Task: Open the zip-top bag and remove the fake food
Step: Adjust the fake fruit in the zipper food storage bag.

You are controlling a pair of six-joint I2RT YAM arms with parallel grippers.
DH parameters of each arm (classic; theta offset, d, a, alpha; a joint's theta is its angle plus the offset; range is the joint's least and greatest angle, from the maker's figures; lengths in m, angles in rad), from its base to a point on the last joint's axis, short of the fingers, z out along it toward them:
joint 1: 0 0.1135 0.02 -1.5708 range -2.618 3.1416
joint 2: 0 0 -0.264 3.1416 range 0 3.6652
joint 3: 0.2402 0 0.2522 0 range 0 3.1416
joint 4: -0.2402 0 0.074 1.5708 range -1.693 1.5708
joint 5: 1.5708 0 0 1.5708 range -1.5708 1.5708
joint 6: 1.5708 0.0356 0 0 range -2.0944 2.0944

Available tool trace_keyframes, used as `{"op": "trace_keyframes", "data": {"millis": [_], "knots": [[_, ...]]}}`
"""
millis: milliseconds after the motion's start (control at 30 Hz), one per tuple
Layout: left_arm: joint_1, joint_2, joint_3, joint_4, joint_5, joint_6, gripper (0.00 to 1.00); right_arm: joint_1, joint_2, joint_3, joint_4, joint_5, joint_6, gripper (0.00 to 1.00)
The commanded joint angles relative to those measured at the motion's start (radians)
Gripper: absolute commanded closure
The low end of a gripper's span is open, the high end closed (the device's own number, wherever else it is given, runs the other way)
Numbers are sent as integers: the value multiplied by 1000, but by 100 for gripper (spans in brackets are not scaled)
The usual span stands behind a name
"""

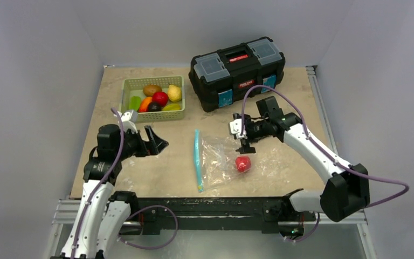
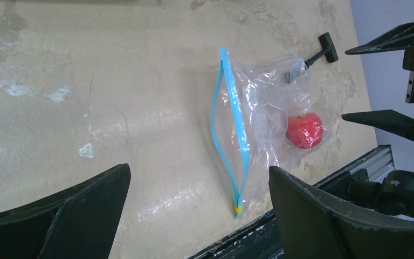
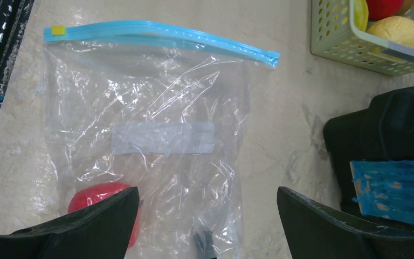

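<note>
- The zip-top bag [image 1: 222,162] lies flat on the table [image 1: 156,172] between the arms, its teal zip strip [image 1: 198,160] facing the left arm.
- One red fake fruit [image 1: 242,163] sits inside the bag.
- More fake food [image 1: 160,98] fills the green basket [image 1: 156,115], beside a black toolbox [image 1: 237,67].
- The right gripper [image 1: 246,142] hovers over the bag's far edge, jaws spread, holding nothing.
- The left gripper [image 1: 158,141] hangs beside the bag, jaws wide, empty.

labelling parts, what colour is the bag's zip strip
Teal-blue zip strip, clearest in the right wrist view.
</note>
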Motion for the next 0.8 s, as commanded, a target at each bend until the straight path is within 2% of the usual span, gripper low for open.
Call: {"op": "trace_keyframes", "data": {"millis": [0,267,367,567,667,767], "knots": [[-15,-63,-28,-42,44,15,0,-1,-72,-12,-52,11,13,1],[-145,-87,-77,16,24,-90,0,-1,-140,-42,-179,-27,43,1],[-198,-94,-104,29,0,-123,0,-2,-157,-92,-224,-54,-25,1],[-285,-137,-148,39,-49,-172,0,-1,-258,-222,-112,-27,2,1],[-315,-140,-177,76,-50,-190,2,-2,-257,-245,-72,-12,52,1],[-350,-122,-196,108,-55,-199,4,-2,-245,-243,-81,-7,2,1]]}}
